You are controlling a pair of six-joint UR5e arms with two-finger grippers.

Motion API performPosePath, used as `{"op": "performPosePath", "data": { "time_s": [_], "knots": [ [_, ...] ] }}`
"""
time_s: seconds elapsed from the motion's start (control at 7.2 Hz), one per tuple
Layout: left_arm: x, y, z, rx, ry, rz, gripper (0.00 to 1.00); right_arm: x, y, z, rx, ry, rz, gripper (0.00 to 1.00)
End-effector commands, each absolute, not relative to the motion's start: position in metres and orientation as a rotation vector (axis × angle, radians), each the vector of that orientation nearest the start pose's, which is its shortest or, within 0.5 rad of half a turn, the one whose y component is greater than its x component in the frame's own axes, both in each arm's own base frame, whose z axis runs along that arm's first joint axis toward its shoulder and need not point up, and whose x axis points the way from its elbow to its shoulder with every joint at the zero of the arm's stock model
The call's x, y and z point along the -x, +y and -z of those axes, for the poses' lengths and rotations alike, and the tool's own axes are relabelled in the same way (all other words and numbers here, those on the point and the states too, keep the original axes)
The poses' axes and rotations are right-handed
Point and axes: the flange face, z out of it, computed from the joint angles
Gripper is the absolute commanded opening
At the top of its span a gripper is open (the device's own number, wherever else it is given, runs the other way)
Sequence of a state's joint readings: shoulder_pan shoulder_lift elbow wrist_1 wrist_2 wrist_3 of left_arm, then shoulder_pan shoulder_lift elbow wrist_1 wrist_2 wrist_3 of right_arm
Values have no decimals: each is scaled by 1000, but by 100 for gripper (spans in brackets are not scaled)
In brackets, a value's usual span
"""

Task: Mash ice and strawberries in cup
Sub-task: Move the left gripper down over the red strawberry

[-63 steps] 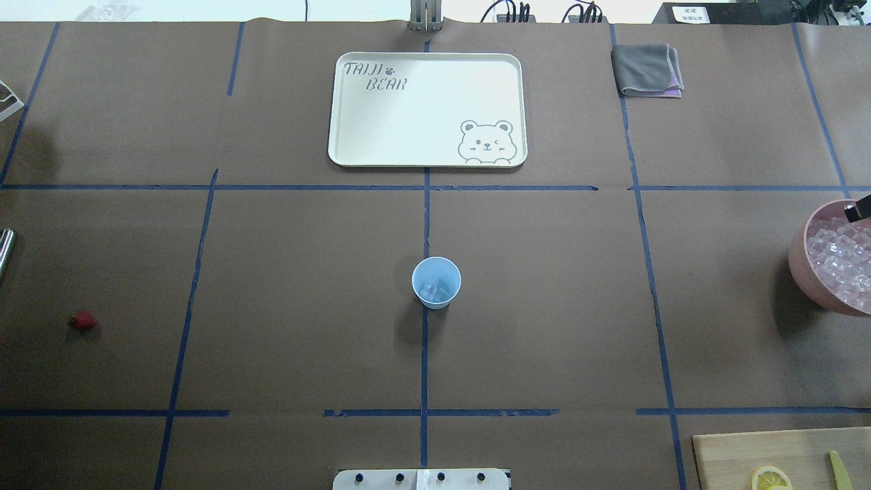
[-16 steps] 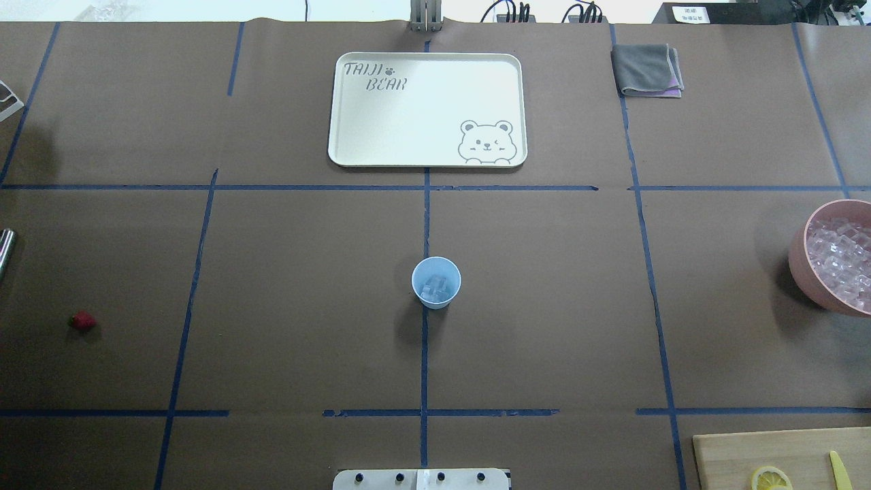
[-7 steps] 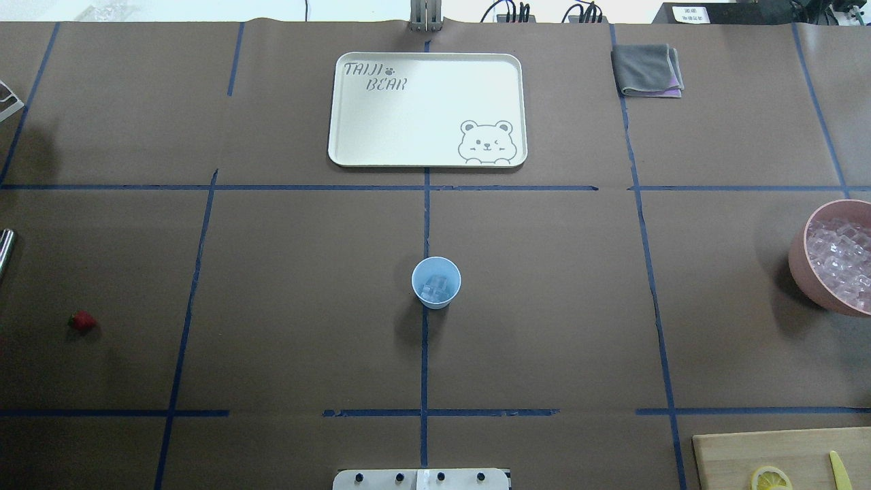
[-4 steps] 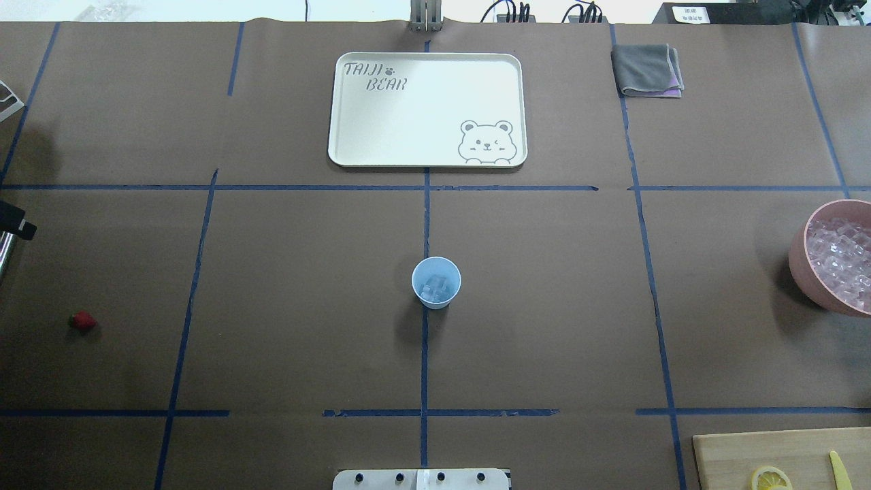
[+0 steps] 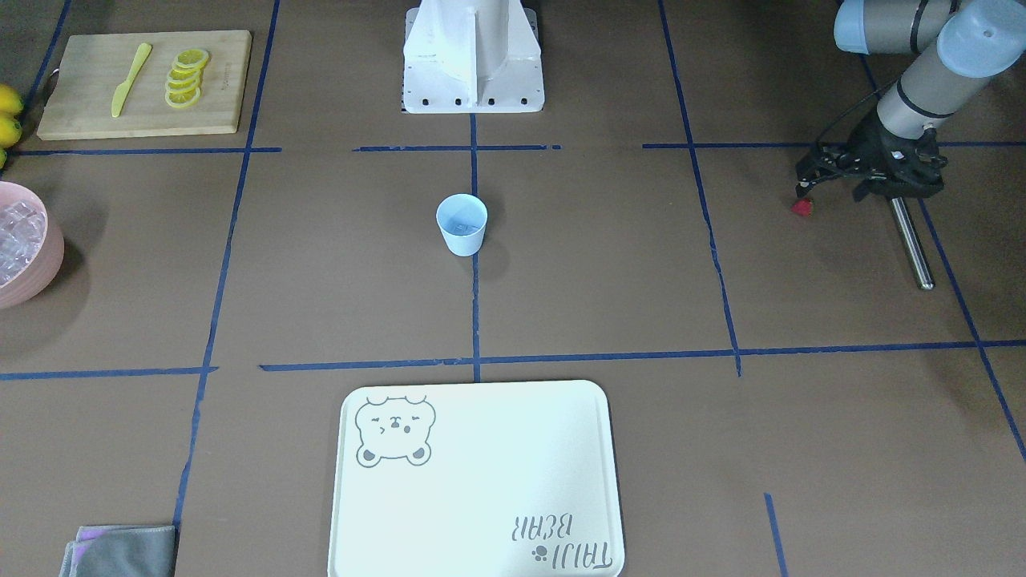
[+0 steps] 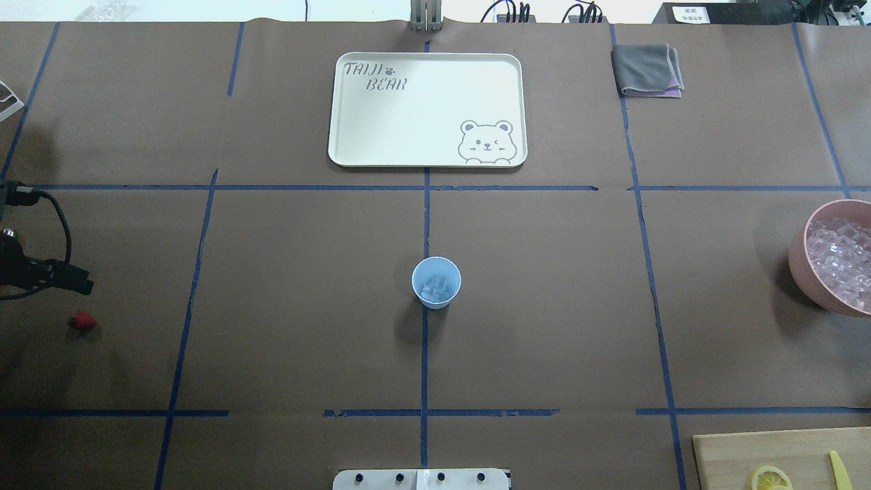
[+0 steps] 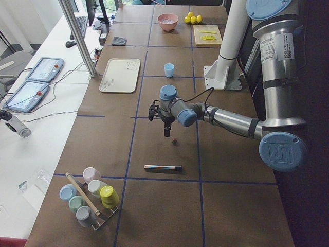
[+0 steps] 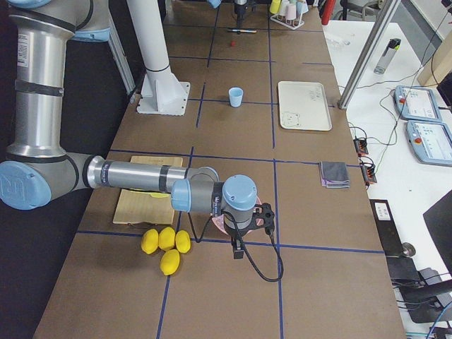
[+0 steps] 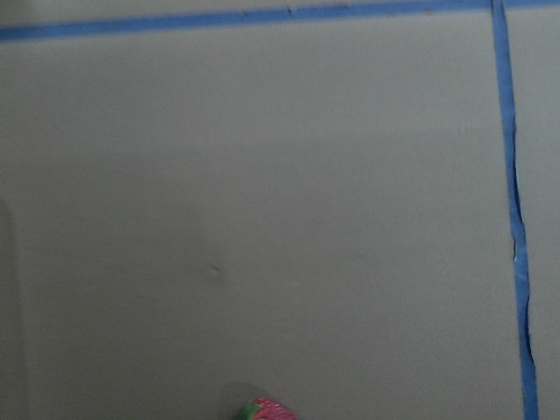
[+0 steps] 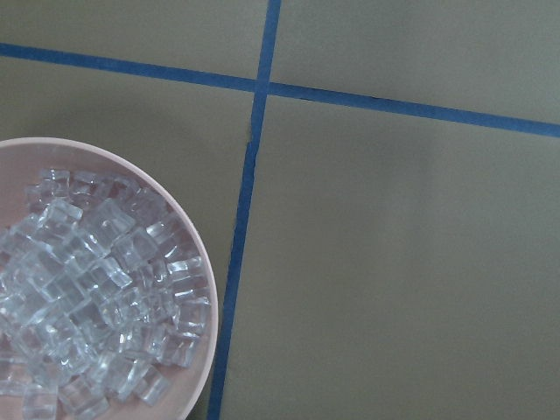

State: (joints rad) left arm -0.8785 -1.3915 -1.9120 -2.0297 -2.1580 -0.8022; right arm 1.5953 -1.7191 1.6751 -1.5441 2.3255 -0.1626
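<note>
The light blue cup (image 6: 436,272) stands at the table's middle with a few ice cubes (image 6: 435,290) in it. The red strawberry (image 6: 82,321) lies on the table far to the left; it also shows in the front view (image 5: 801,207) and at the bottom edge of the left wrist view (image 9: 267,409). My left gripper (image 5: 830,191) points down just above and beside it, with its jaws apart and empty. My right gripper (image 8: 240,247) shows only in the right side view, over the pink bowl; it is open.
The pink bowl (image 6: 797,258) of ice cubes (image 10: 87,289) is at the right edge. A steel rod (image 5: 912,240) lies near the strawberry. A white bear tray (image 6: 427,61) and a grey cloth (image 6: 646,68) are at the back. A cutting board (image 5: 88,112) holds lemon slices.
My left arm has come in from the left edge and moved down toward the strawberry. The right gripper tip seen at the pink bowl earlier has left the overhead view.
</note>
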Motion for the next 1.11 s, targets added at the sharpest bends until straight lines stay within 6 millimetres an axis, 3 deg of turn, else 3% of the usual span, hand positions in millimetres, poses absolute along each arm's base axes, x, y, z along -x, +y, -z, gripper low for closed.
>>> {"op": "performPosePath", "data": {
  "time_s": [0.0, 0.28, 0.69, 0.97],
  "knots": [
    [-228, -387, -561, -68, 835, -87, 100, -76, -425, -675, -54, -754, 126, 100],
    [-234, -384, -569, -57, 835, -98, 100, -76, -425, -675, -53, -754, 125, 100],
    [-265, -364, -574, 0, 840, -116, 100, -76, -423, -676, -51, -754, 123, 100],
    [-265, -364, -576, 0, 840, -116, 95, -75, -423, -677, -49, -754, 124, 100]
  ]
}}
